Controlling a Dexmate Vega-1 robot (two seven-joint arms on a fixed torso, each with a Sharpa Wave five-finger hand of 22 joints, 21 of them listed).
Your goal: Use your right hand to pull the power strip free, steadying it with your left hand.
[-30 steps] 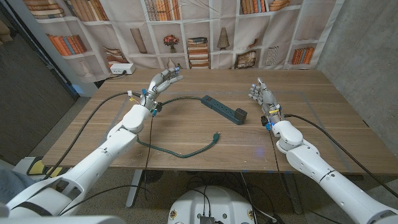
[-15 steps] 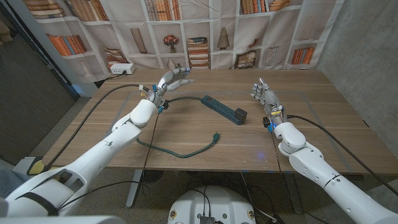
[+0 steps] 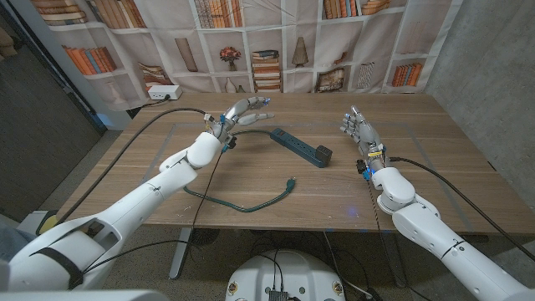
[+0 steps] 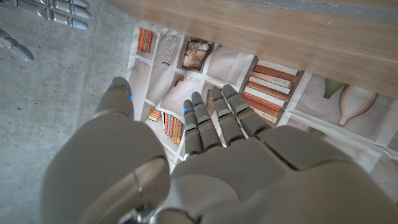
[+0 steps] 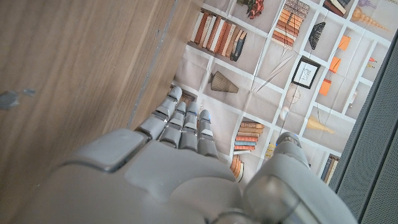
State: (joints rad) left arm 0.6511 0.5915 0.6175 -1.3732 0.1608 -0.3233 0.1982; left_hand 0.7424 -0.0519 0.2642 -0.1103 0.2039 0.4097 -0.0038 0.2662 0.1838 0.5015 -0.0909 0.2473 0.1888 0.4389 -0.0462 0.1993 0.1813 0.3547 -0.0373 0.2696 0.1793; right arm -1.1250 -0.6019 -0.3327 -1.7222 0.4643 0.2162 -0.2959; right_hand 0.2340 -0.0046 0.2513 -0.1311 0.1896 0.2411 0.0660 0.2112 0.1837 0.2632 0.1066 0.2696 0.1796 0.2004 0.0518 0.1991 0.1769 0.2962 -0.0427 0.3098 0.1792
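Bookshelf-printed backdrop point(image 3: 276, 42) hangs behind a wooden bench point(image 3: 418, 176), with bare concrete wall to one side.

Head view. Item: power strip point(image 3: 299, 146), dark, lying slantwise near the bench's middle, a black plug block point(image 3: 323, 155) at its near end. Item: green cable point(image 3: 238, 203), running from the strip's far end, looping toward the bench's front edge and ending in a loose plug point(image 3: 289, 181). Item: white outlet box point(image 3: 162, 92) at the far left corner. Left hand point(image 3: 242, 112), raised above the bench beyond the strip's far end, fingers spread, holding nothing, not touching the strip. Right hand point(image 3: 358, 130), upright on its edge, near the strip's plug end but apart from it, fingers loosely together and extended, holding nothing.

Left wrist view. Left hand point(image 4: 186, 149) seen from behind, fingers point(image 4: 214, 121) extended and empty, against the backdrop, bench edge beyond. Fingers of the other hand point(image 4: 53, 9) in one corner.

Right wrist view. Right hand point(image 5: 168, 162) from behind, fingers point(image 5: 183, 127) straight and close together, nothing in them, bench surface alongside.

Progress, as judged: nothing of the task is done. The strip is neither steadied nor gripped, and the black plug block sits in it. Left: bring the left hand down onto the strip, close the right hand on its grip, then pull.
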